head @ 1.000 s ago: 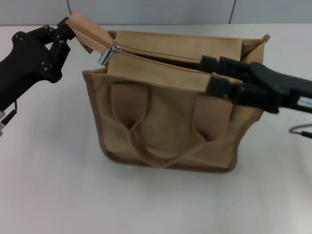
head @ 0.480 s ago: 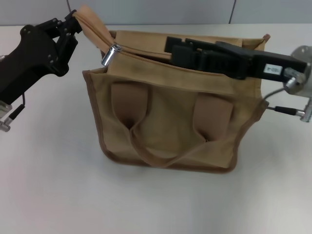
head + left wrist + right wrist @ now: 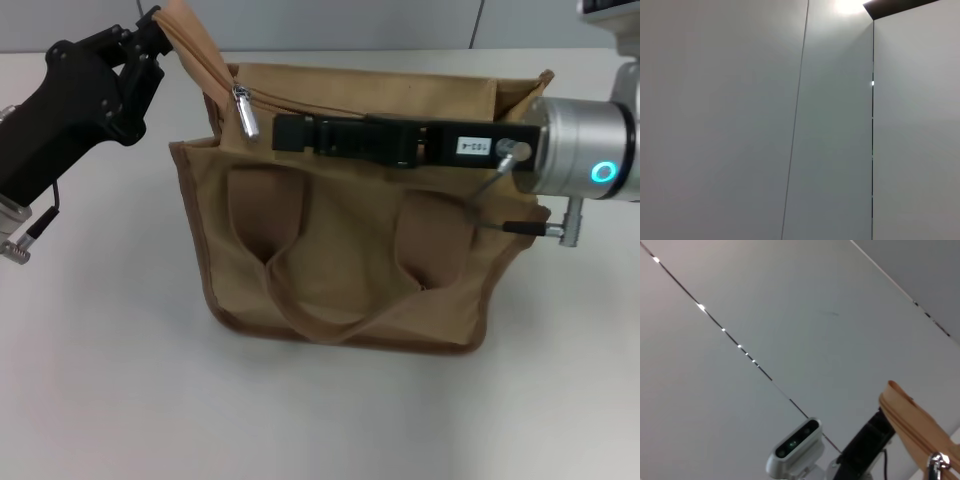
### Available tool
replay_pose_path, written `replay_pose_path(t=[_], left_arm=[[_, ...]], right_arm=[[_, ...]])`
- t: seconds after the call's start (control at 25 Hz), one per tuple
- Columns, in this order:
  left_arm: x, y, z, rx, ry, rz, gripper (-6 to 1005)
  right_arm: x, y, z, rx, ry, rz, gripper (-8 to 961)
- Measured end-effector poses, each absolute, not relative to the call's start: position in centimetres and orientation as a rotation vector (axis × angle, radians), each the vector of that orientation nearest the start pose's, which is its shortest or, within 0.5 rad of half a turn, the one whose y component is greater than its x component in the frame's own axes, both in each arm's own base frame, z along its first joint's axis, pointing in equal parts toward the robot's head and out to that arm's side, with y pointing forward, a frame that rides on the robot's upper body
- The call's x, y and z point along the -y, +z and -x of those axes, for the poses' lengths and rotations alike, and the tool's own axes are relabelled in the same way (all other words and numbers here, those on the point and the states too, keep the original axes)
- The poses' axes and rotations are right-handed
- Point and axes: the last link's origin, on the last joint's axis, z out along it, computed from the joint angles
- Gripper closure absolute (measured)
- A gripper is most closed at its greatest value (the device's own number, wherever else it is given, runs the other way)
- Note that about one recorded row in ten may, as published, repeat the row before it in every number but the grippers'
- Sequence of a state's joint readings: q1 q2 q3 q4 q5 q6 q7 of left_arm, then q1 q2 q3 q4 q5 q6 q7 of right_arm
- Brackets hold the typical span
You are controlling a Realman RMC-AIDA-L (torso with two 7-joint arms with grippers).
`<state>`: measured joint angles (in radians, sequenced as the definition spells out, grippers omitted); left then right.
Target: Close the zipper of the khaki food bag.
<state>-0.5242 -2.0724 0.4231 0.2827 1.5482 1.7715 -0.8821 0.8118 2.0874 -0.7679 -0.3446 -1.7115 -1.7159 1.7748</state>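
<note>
The khaki food bag (image 3: 350,260) stands upright on the white table, handles facing me. Its zipper (image 3: 300,100) runs along the top, with the silver slider (image 3: 243,110) near the bag's left end and the pull tab hanging down. My left gripper (image 3: 152,32) is shut on the zipper's tan end tail (image 3: 190,35) and holds it up and to the left. My right gripper (image 3: 285,132) reaches in level from the right across the bag's top, its tip just right of the slider. The right wrist view shows the tail (image 3: 912,425) and the slider (image 3: 939,462).
The white table (image 3: 100,380) lies around the bag. A grey wall (image 3: 300,20) runs behind it. The left wrist view shows only wall panels (image 3: 740,125). The right wrist view shows my left arm (image 3: 865,445) and a camera head (image 3: 795,442).
My right arm has swung left across the bag's top, bringing its tip close to the slider. The pull tab now hangs down. My left gripper has held the tail, shifting slightly.
</note>
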Motion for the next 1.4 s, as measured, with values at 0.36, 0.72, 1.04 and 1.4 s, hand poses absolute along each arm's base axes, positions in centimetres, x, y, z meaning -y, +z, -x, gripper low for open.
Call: replay_pose_path(t=[0.36, 0.72, 1.04, 1.4], left_arm=[[-31.6, 2.4, 24.6, 0.298, -1.409, 2.12, 974], [-31.5, 2.4, 24.6, 0.297, -1.416, 2.121, 974], [-32.0, 1.4, 23.2, 0.306, -1.47, 2.141, 974], [-32.1, 0.2, 22.0, 0.316, -1.523, 2.131, 974]], right_arm=[[-35.5, -4.2, -14.5, -1.207, 1.306, 2.839, 493], [-36.2, -4.5, -14.1, -1.179, 1.25, 2.832, 502], [-36.6, -5.0, -13.5, -1.162, 1.211, 2.85, 502], [-37.1, -5.4, -13.4, -1.149, 1.175, 2.835, 501]])
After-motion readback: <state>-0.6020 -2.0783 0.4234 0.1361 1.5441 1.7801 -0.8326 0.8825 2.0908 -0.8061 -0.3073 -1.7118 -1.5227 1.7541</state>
